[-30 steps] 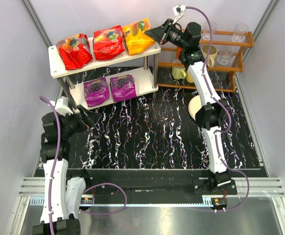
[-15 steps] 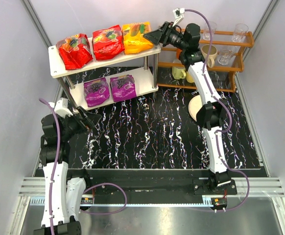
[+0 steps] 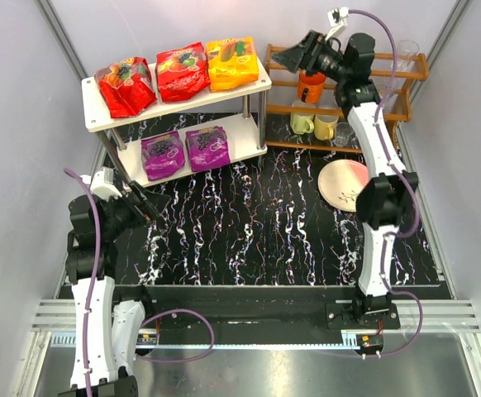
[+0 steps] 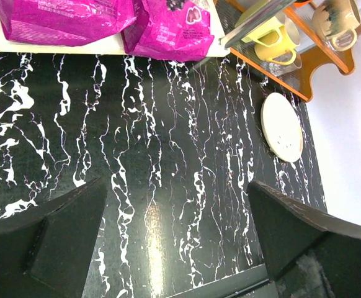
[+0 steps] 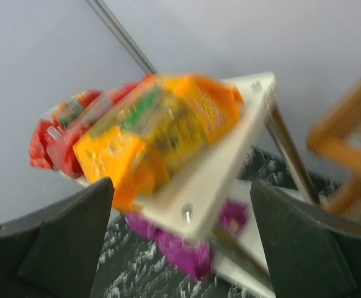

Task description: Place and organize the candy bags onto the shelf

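Nearest, at the lower left of the overhead view, the left gripper hangs above the black marbled table, fingers spread wide with nothing between them. Its own camera cuts both fingers off at the bottom corners. That wrist view catches only the near ends of the two purple bags along its top edge. The overhead view shows them side by side on the lower tier of the white shelf, at upper left, their far ends clear of the upper board.

At middle right a pale plate lies flat, its right edge covered by the right arm.

On the upper tier the two red bags and the orange-yellow bag sit in a row, the orange-yellow one at the right end.

The right gripper hovers just beside that end, apart from the bag. From above it is dark and foreshortened, but its wrist view shows the fingers splayed and empty. That view is smeared, so the bag print is unreadable and the red bags are half hidden.

Farthest, at upper right, the wooden rack with mugs is partly blocked by the arm.
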Robot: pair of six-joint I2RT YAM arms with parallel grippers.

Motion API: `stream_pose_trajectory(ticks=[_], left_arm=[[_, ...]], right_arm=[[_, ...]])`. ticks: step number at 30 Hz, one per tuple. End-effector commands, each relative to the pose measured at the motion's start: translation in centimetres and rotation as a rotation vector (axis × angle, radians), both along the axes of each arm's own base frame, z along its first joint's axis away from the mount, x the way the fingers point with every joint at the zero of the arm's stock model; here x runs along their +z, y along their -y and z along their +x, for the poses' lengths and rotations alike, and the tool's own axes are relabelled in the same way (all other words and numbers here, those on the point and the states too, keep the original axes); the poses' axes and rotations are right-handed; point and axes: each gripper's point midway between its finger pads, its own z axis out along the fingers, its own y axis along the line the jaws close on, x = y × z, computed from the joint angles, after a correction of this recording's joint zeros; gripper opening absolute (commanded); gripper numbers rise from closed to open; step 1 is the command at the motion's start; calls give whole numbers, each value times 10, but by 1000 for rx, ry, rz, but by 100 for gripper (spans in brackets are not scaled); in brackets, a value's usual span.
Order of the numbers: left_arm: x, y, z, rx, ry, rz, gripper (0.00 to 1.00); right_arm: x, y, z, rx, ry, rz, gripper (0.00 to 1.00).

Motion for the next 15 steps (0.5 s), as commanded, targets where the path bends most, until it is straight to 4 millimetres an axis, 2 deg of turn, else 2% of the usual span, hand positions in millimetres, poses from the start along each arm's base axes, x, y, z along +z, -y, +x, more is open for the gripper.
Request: stream_pose_trajectory(ticks=[1, 2, 3, 4, 5, 6, 7, 8, 9, 10, 11, 12, 13, 14, 15], left_arm=[[15, -8, -1, 44, 22, 46, 99], [13, -11, -1, 51, 19, 64, 99], [9, -14, 0, 63, 5, 72, 99], [6, -18, 0, 84, -9, 87, 99], [4, -20, 1, 86, -17, 102, 99], [3, -21, 1, 89, -26, 107, 99], [1, -25, 2, 108, -32, 116, 99], [-2, -26, 4, 113, -43, 120, 99], [-2, -28, 4, 120, -46, 122, 99], [-3, -31, 6, 138, -49, 129, 99], [-3, -32, 6, 141, -49, 132, 99], [-3, -33, 7, 144, -49, 135, 99], [-5, -35, 7, 155, -52, 141, 99], [-6, -36, 8, 159, -52, 143, 99], [-6, -36, 8, 159, -50, 144, 99]], right_arm=[[44, 23, -73, -79, 146, -91, 100], [-16, 29, -75, -110, 34, -131, 100], [17, 48, -102, -217, 131, -138, 100], [11, 56, -113, -261, 128, -146, 100], [-29, 64, -119, -300, 48, -178, 100], [-10, 78, -143, -368, 90, -172, 100], [-21, 85, -152, -398, 61, -182, 100], [-54, 92, -160, -426, -10, -203, 100], [-42, 105, -180, -490, 2, -171, 100], [-51, 110, -190, -511, -21, -168, 100], [-84, 115, -199, -531, -85, -181, 100], [-76, 124, -218, -572, -71, -137, 100], [-85, 129, -227, -590, -91, -125, 100], [-116, 138, -233, -636, -156, -129, 100], [-114, 142, -250, -652, -163, -67, 100]])
